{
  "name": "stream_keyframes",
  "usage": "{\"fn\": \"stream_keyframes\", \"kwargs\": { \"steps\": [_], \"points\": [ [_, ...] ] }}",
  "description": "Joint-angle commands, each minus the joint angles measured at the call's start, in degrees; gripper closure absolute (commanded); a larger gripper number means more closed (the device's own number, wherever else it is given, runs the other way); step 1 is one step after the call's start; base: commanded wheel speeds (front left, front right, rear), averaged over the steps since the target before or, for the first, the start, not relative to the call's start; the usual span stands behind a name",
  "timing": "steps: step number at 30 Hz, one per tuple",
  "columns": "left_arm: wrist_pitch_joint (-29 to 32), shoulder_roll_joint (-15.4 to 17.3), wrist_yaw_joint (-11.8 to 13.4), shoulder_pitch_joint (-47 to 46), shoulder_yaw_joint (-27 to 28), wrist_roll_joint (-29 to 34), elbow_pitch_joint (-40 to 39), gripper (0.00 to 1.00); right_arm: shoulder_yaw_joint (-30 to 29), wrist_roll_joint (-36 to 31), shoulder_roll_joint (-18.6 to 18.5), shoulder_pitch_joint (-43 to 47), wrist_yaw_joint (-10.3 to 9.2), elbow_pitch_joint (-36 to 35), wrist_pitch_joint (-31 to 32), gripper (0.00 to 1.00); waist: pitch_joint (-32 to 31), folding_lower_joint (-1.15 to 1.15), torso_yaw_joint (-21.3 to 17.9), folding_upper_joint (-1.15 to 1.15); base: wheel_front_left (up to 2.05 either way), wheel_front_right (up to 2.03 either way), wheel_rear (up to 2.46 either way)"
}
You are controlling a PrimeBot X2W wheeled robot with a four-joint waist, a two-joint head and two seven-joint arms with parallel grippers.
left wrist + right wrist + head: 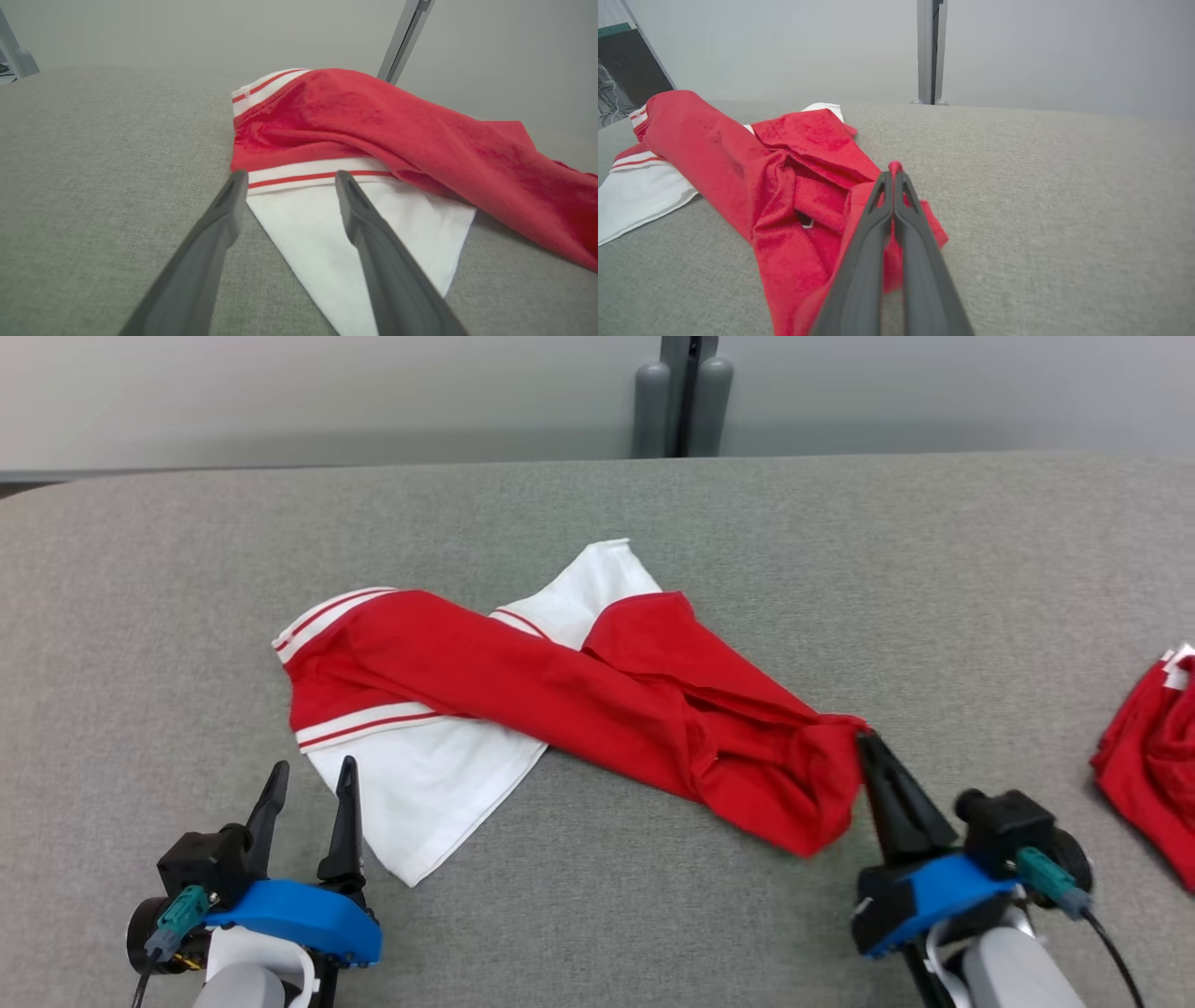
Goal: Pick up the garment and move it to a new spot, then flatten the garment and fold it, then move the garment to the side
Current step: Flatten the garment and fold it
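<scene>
Fingers pressed tight together, the right gripper (868, 739) is pinching the red end of the garment (523, 681). The left gripper (313, 767) is hovering, fingers spread, at the white hem, perhaps touching it. The garment is lying crumpled mid-table (653, 896).

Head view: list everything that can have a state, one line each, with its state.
garment: crumpled and twisted on the grey surface, not flattened or folded.
left gripper: open, at the garment's white corner, gripping nothing.
right gripper: shut on the garment's red end.
second red cloth: bunched at the right edge, apart from both grippers.
</scene>
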Motion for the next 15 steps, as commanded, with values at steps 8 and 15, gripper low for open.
{"fn": "stream_keyframes", "kwargs": {
  "steps": [8, 15],
  "points": [
    [-0.1, -0.9, -0.1, 2.1, 0.0, 1.3, 0.6, 0.0, -13.0, -1.0, -0.2, 4.1, 0.01, 1.0, -0.2, 0.77, -2.8, 0.0, -3.1, -0.01, 0.0, 0.0, 0.0],
    [-0.1, -1.4, -0.1, 3.5, 0.2, 1.8, 1.6, 0.0, -18.4, -1.9, -0.2, 3.4, 0.02, 1.8, -0.2, 0.0, -4.5, 0.0, -3.9, -0.01, 0.0, 0.0, 0.0]
  ]
}}
